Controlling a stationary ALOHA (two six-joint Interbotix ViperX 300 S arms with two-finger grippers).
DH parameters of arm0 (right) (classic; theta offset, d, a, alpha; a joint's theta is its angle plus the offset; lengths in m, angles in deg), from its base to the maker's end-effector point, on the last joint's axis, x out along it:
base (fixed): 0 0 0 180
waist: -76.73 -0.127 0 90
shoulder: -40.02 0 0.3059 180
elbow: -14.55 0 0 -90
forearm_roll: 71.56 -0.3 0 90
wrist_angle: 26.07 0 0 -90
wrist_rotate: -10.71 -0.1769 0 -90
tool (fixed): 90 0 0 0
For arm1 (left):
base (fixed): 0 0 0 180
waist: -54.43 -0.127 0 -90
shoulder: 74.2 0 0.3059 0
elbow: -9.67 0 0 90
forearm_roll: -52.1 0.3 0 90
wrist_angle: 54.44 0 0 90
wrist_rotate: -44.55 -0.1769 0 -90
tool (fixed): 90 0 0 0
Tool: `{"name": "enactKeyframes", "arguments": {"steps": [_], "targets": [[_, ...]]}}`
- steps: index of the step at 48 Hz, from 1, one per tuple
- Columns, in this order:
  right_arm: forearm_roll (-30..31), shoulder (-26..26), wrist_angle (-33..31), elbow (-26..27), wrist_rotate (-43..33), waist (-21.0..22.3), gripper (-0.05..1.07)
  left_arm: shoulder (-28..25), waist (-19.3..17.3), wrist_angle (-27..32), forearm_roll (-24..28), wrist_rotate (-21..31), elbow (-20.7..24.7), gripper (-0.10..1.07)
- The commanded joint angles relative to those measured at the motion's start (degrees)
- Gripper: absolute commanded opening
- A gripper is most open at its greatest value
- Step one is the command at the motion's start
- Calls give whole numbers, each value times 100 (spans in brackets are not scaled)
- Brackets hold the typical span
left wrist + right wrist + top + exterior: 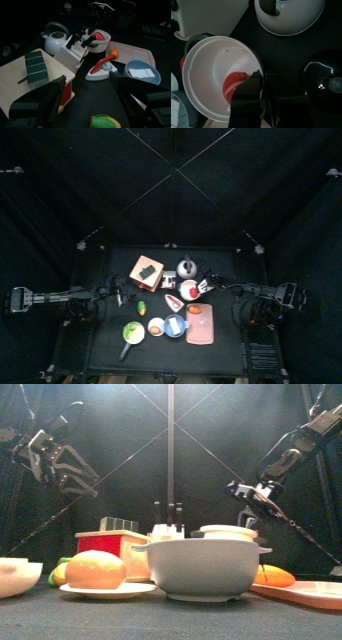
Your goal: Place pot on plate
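Here the right hand (256,95) sits at the pot (214,75), its jaws drawn narrow around the white rim, one inside the bowl and one outside against the white wall (the grip looks firm, though the outer jaw hides part of the contact). From above, the pot (191,288) stands on the desk (100,343) just behind the pink plate (201,326), not on it, with the right arm reaching in from the right. An orange carrot (195,309) lies on the plate's far end. The silver kettle (186,266) stands just beyond the pot, and a red box with a tan top stands to its left. The left hand (90,102) hovers well apart from the pot at the desk's left side, jaws spread wide and holding nothing.
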Motion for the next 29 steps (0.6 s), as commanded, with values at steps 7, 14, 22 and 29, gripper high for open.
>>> {"name": "enactKeyframes", "arguments": {"steps": [7, 14, 22, 29], "targets": [[-18, -237, -229, 44, 0, -88, 43, -9, -9, -18, 9, -9, 70, 101], [-62, -466, -519, 44, 9, -325, 43, -9, -9, -18, 18, -9, 70, 101], [-62, -958, -686, 0, 9, -686, 43, -9, -9, 0, 18, 0, 70, 101], [-105, -1371, -712, -176, 0, -1072, 43, -9, -9, 0, 18, 9, 62, 101]]}}
